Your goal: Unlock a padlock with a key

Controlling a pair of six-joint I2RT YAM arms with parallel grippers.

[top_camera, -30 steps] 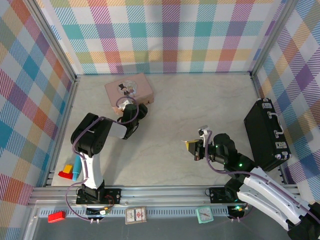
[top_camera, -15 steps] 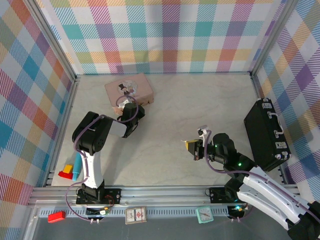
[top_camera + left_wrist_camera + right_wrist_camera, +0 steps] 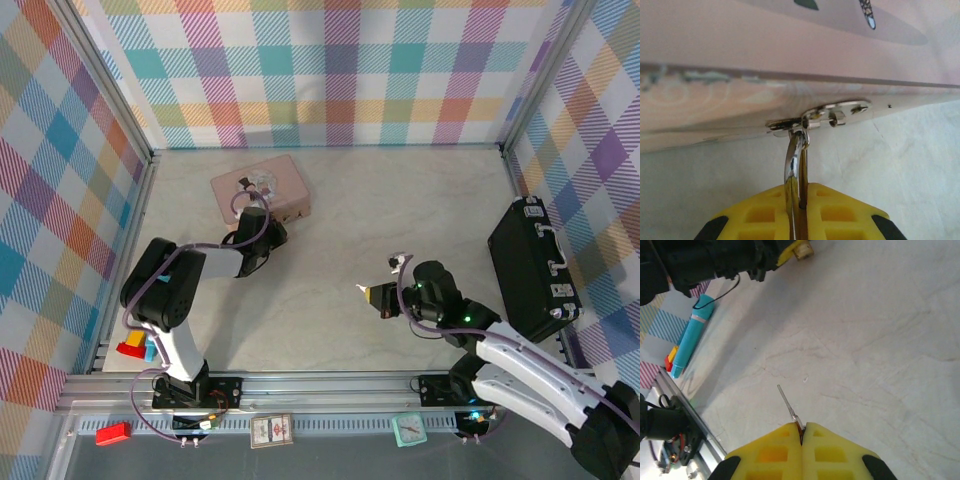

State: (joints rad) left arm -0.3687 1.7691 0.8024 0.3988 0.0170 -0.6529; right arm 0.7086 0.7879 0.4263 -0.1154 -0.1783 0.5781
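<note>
The padlock hangs by its silver shackle (image 3: 794,160) from the metal hasp (image 3: 830,115) on the front of the pink box (image 3: 740,50). My left gripper (image 3: 802,200) is shut on it, yellow fingers pressed on either side, so the brass body is mostly hidden. From above, the left gripper (image 3: 264,226) lies against the front edge of the pink box (image 3: 262,180). My right gripper (image 3: 801,432) is shut on the key (image 3: 788,405), whose thin silver blade sticks out forward above the table. The right gripper (image 3: 378,296) hovers at mid-table, pointing left.
A black case (image 3: 530,270) lies along the right wall. A blue marker (image 3: 690,335) and red and yellow blocks (image 3: 132,347) sit by the left arm's base. Plaid walls close in the back and both sides. Open tabletop separates the two grippers.
The left gripper has closed on the padlock at the box, and its arm has stretched out lower. The right gripper has shifted a little left with the key.
</note>
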